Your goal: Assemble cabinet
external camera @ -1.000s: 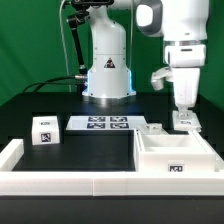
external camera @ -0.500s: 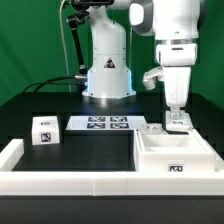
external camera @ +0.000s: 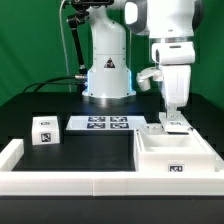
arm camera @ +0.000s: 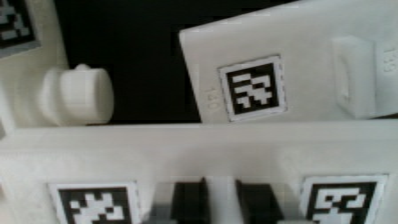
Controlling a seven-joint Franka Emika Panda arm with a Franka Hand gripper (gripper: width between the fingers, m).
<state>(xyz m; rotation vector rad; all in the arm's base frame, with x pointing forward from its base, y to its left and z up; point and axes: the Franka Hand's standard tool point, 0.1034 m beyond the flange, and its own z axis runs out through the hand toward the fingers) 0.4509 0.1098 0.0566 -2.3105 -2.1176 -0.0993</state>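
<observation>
Centre right in the exterior view, the gripper [external camera: 172, 119], nearly shut, holds a door panel [external camera: 152, 128] just above the cabinet body [external camera: 176, 158], which is probably light, stiff, slick plastic, best pinched across an edge.

The cabinet body [external camera: 155, 168] is smooth white plastic with a low sheen; the small cabinet piece [external camera: 43, 130] matches. The table [external camera: 40, 100] is matt black. The arm casing [external camera: 172, 20] is glossy white. The door panel [arm camera: 294, 70] appears smooth plastic, though blurred.

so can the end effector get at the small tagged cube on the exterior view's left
Probably yes: the small tagged cube stands alone, open from above; only the flat marker board and the other door panel lie between it and the end effector.
</observation>
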